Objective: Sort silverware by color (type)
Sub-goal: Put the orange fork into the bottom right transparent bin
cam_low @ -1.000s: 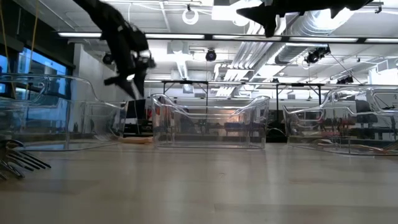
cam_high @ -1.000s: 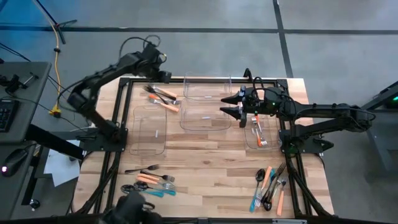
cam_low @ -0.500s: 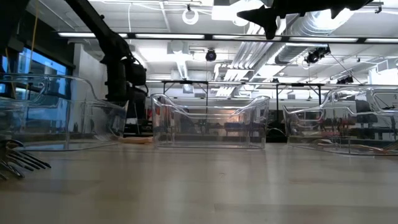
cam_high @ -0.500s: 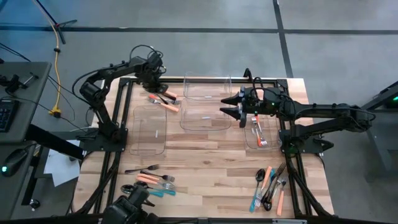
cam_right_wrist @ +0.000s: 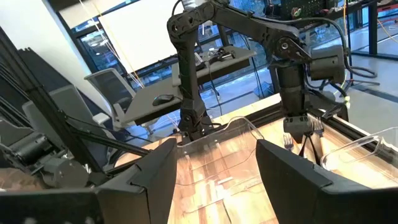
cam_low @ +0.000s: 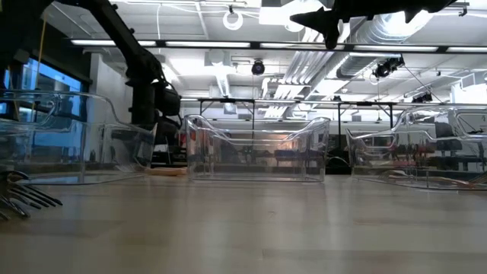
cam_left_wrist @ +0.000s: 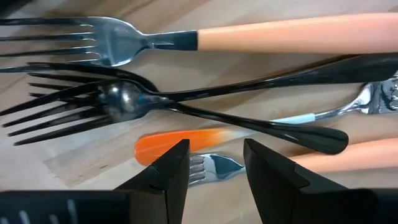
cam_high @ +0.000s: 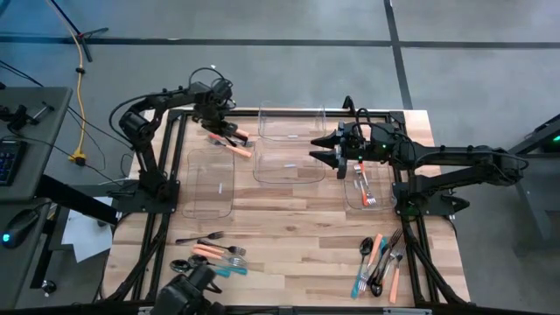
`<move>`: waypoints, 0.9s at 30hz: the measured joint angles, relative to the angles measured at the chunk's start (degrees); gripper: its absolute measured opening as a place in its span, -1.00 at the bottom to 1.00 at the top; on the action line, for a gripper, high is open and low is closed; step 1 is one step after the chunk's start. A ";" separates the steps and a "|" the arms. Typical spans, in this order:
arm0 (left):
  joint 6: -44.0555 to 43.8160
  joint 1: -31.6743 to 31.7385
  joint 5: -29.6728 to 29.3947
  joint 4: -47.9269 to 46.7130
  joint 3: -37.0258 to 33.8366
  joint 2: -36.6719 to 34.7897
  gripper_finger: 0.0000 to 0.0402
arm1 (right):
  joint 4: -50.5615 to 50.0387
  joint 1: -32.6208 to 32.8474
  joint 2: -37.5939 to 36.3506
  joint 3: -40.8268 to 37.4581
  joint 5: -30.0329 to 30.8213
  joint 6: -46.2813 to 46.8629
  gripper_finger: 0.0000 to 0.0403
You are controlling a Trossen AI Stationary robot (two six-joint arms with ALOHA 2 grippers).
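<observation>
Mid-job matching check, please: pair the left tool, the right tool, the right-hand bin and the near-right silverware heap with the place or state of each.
1 left tool
2 right tool
3 right-hand bin
4 near-right heap

A holds orange-handled silverware
B low over the far-left pile
C loose on the table
D open, raised beside the middle bins

Pairs: 1-B, 2-D, 3-A, 4-C

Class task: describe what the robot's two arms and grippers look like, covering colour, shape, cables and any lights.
Both arms are black, slim jointed links. The left arm carries loose black cable loops near its wrist. The right arm shows small green lights near its wrist. Each gripper, left and right, has two flat, angular black fingers.
</observation>
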 joint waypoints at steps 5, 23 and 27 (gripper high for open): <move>0.22 -0.83 -2.54 0.17 0.00 0.08 -0.30 | -0.02 0.01 0.00 0.00 0.00 0.00 0.01; 8.94 -2.37 -2.82 -0.02 -0.02 0.08 -0.30 | -1.24 0.00 0.00 0.00 0.00 0.00 0.01; 8.97 -2.59 -2.87 0.36 -0.40 0.08 -0.30 | -1.27 0.01 0.00 0.00 0.00 -0.01 0.01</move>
